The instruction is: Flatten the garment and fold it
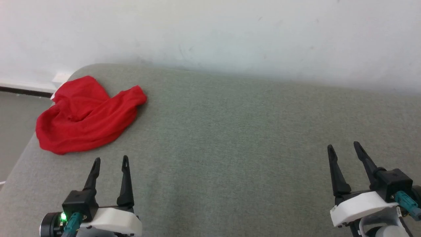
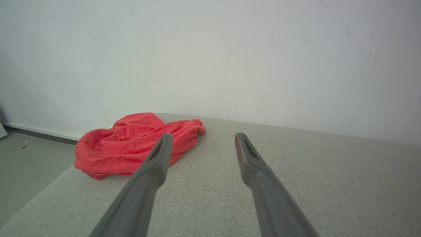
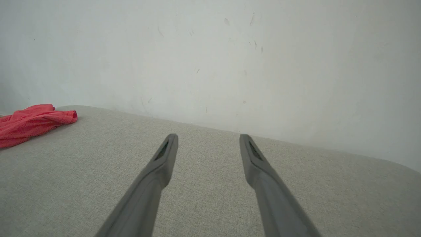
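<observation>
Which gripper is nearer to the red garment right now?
Left. The left gripper is just short of the garment, open, not touching; the right gripper is far to its right across the grey surface.

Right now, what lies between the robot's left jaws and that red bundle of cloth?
Nothing but bare grey fabric surface; the red garment sits apart, as the head view shows.

Passage is left open across the middle and right of the grey table (image 1: 236, 138). Its far-left corner is taken up by the crumpled garment (image 1: 84, 117), and its far edge is closed off by a white wall (image 1: 230, 33).
</observation>
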{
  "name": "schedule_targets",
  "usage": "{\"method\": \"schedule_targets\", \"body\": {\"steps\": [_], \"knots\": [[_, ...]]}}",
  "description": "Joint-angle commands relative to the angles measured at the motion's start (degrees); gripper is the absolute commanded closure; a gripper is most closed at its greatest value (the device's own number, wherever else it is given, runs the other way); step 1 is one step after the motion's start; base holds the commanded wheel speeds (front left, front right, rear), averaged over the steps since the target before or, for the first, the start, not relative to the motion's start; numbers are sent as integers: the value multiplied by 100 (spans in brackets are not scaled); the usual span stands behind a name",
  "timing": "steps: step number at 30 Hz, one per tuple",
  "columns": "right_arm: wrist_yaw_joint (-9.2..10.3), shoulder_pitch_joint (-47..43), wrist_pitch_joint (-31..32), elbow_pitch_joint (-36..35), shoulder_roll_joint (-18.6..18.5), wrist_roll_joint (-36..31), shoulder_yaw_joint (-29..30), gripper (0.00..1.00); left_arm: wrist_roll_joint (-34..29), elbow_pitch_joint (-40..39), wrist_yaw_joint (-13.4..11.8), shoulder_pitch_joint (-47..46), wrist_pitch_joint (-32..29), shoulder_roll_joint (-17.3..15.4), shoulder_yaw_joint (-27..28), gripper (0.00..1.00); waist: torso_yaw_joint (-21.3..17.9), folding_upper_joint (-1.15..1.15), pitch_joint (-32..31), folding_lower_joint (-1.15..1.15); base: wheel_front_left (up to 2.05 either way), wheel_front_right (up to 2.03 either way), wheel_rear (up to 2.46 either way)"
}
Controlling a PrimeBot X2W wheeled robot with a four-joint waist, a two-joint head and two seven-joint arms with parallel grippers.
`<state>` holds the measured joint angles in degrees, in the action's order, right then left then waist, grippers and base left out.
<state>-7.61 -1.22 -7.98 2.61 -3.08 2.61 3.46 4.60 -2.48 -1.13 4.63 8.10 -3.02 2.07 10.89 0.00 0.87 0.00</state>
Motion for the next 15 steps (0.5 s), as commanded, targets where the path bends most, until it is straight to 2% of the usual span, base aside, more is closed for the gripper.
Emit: {"method": "schedule_targets", "body": {"steps": [1,15], "knots": [[7,-10,-72,13,11,29,4,0,74,-26,-38,80,58,8,53,0,139,0,21,0,0,0,0],[8,22,-239,85,13,13,-98,0,276,-13,-90,130,226,9,128,0,677,0,101,0,0,0,0]]}}
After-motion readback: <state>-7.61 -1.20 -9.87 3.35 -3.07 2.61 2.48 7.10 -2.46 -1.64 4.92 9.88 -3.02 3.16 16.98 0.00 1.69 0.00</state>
